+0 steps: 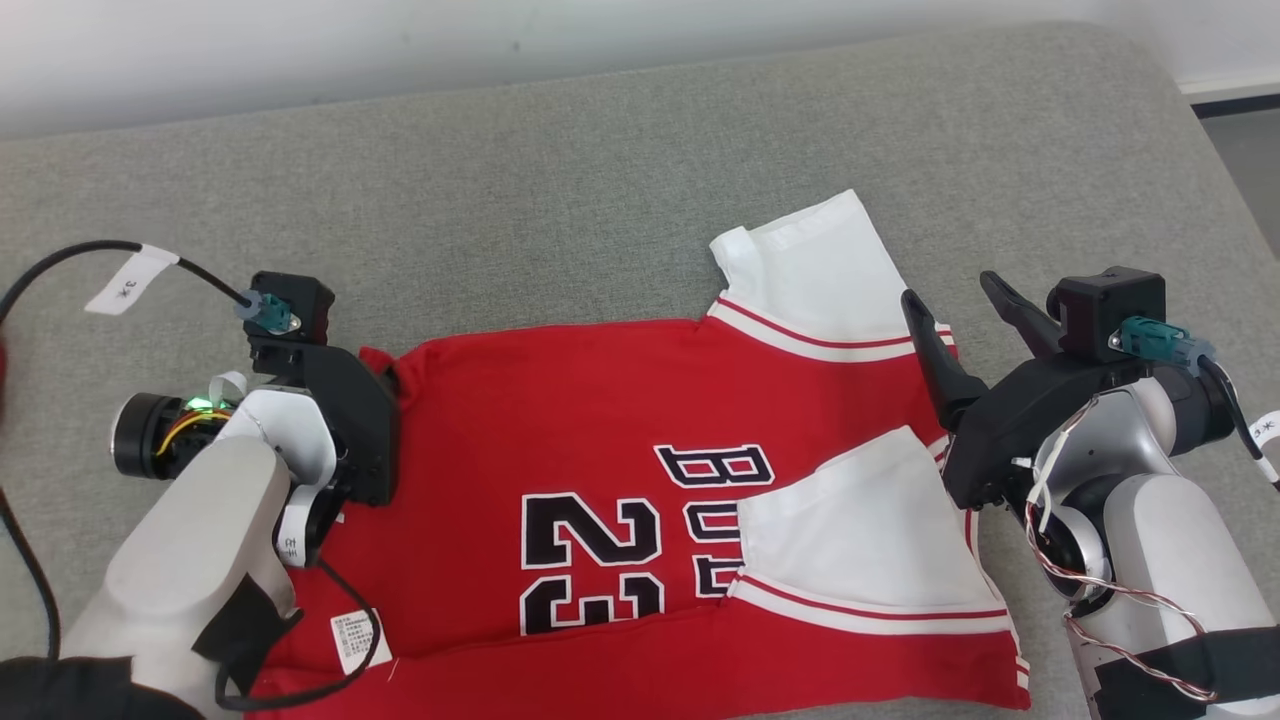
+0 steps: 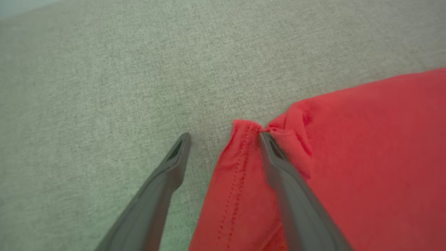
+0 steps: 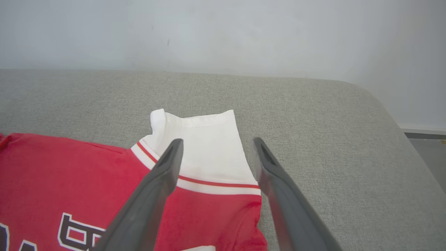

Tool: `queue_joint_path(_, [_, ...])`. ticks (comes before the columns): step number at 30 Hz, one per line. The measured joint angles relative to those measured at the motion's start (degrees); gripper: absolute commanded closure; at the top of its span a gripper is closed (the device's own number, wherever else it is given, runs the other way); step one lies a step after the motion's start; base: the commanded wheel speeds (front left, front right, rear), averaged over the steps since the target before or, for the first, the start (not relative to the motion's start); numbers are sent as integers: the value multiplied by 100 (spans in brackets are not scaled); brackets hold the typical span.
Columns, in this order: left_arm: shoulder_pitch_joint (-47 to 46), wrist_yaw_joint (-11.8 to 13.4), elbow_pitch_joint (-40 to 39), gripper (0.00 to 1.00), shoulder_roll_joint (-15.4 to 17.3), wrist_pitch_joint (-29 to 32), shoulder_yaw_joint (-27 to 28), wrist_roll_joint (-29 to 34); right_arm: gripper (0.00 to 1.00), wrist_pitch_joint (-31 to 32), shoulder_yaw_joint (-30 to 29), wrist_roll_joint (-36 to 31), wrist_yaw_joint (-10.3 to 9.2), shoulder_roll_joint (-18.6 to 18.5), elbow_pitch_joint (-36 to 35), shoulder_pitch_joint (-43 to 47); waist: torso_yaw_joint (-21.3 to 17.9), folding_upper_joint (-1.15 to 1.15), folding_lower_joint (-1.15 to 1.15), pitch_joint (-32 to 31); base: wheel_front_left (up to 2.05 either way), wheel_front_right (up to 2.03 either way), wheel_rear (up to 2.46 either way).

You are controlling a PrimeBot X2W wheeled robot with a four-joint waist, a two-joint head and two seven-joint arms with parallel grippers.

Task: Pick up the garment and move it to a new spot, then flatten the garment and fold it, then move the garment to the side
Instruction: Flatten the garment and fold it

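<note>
The garment (image 1: 560, 420) is a red jersey with white sleeves and black "23" lettering, lying flat on a grey cushion (image 1: 600, 170). One white sleeve (image 1: 820, 270) sticks out toward the far side. The other sleeve (image 1: 850, 530) is folded over the front and covers part of the lettering. My left gripper (image 2: 224, 137) is open at the garment's (image 2: 366, 157) left hem corner, with a bit of red hem between its fingers and one finger (image 2: 278, 164) lying on the cloth. My right gripper (image 1: 948, 287) is open above the right edge, and the far sleeve (image 3: 205, 146) shows between its fingers.
The cushion ends at a rounded right edge (image 1: 1190, 130), with floor beyond it. A pale wall (image 1: 400, 50) runs along the back. A black cable with a paper label (image 1: 130, 280) loops at the left. A white care tag (image 1: 352, 640) lies near the garment's front left.
</note>
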Motion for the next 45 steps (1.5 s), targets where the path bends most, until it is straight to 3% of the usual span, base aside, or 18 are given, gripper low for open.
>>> queue_joint_path(3, [-73, -141, 105, 0, -35, 59, -38, -51, 0, -10, 11, 3, 0, -1, 9, 1, -45, 0, 0, 5, 0, 0, 0])
queue_joint_path(4, [-97, -182, 126, 6, -37, 58, -57, -49, 0, -21, 11, 5, 0, -7, 15, 1, -57, 0, 0, 5, 0, 0, 0])
queue_joint_path(6, [-112, -241, 211, 61, -38, 47, -98, -48, 0, -24, 10, 11, 0, -22, 21, 0, -78, 0, 0, 5, 0, 0, 0])
queue_joint_path(7, [-130, -297, 246, 77, -35, 37, -119, -44, 0, -25, 5, 11, 0, -25, 22, 0, -86, 0, 0, 5, 0, 0, 0])
queue_joint_path(8, [-159, -332, 278, 100, -40, 10, -125, -44, 0, -25, 1, 11, 0, -25, 22, 1, -87, 0, 0, 4, 0, 0, 0])
queue_joint_path(11, [-191, -302, 367, 100, -55, -155, -118, -43, 0, -25, -33, 9, 0, -24, 15, 9, -66, 0, 0, -5, 0, 0, 0])
queue_joint_path(18, [-187, 138, 488, 100, -42, -964, 89, 9, 0, -34, -164, -35, 0, -68, 37, 12, 131, 0, 0, -46, 0, 0, 0])
queue_joint_path(23, [-181, 188, 511, 100, -69, -1323, 157, 5, 0, -40, -200, -85, 0, -89, 279, -219, 263, 0, 0, -43, 0, 0, 0])
queue_joint_path(32, [-196, 126, 405, 100, -397, -1685, 118, -43, 0, 279, -526, -108, 0, -223, 1379, -1387, 421, 0, 0, 271, 0, 0, 0])
queue_joint_path(39, [-271, 187, 389, 100, -836, -1918, -45, 22, 0, 372, -899, -635, 0, -594, 2469, -1980, 777, 0, 1, 482, 0, 0, 0])
queue_joint_path(45, [-394, 190, 452, 100, -1084, -2114, -83, 13, 0, 324, -577, -801, 0, -761, 3096, -2362, 1104, 0, 1, 674, 0, 0, 0])
